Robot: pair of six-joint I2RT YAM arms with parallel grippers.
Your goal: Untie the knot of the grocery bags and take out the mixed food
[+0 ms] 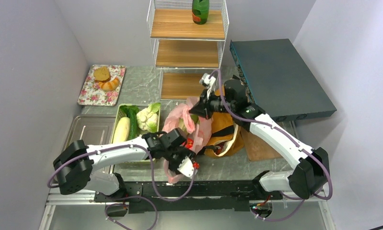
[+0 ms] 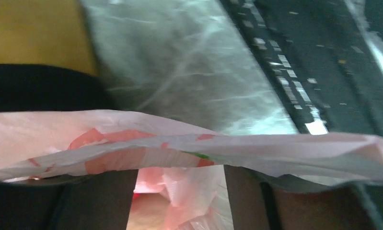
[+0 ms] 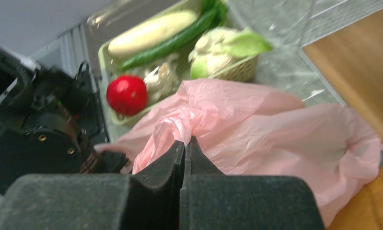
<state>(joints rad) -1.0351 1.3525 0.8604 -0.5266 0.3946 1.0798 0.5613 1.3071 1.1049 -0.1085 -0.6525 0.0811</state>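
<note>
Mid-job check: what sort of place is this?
Likely a mock kitchen or pantry corner: a marble-look counter, a wire rack with wooden shelves holding a green bottle, and bread on a floral tray.

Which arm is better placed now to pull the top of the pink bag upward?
Right. The right gripper is shut on a bunched fold at the far top of the pink bag. The left gripper sits low at the bag's near end, and plastic hides its fingertips.
</note>
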